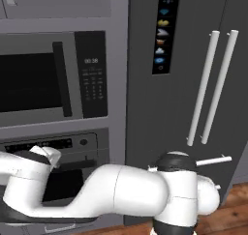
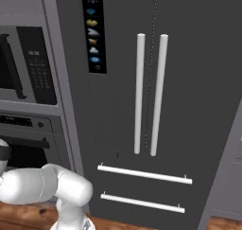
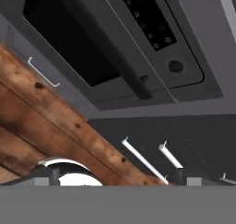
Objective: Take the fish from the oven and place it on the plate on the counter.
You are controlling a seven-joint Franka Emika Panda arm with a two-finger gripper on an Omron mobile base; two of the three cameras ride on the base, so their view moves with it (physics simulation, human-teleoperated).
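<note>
Oven (image 3: pixel 106 48) fills the upper part of the hand view, ahead of the hand: matte grey face, dark glossy window, a dark straight bar handle (image 3: pixel 120 64) crossing it on a slant, a black control strip with a round knob (image 3: pixel 175 65). View is rolled, so the oven door looks tilted; it appears closed. Fish cannot be made out behind the dark glass.

Hand (image 3: pixel 117 177): two small light-grey tips stand far apart at the bottom edge of the hand view, jaws wide, nothing between them. Tips are partly cut off by the frame edge.

Wood floor (image 3: pixel 60 126) runs below the oven as a knotty brown plank band. Beyond it, to the hand's right, a dark grey fridge (image 2: pixel 156 106) with smooth white cylindrical handles (image 2: pixel 139 94), two upright and two horizontal.

In the left base view the glossy white arm (image 1: pixel 121 190) reaches low toward the oven (image 1: pixel 63 156) and hides much of its door; above sits a microwave (image 1: pixel 48 79) with keypad, its left side cut off.
</note>
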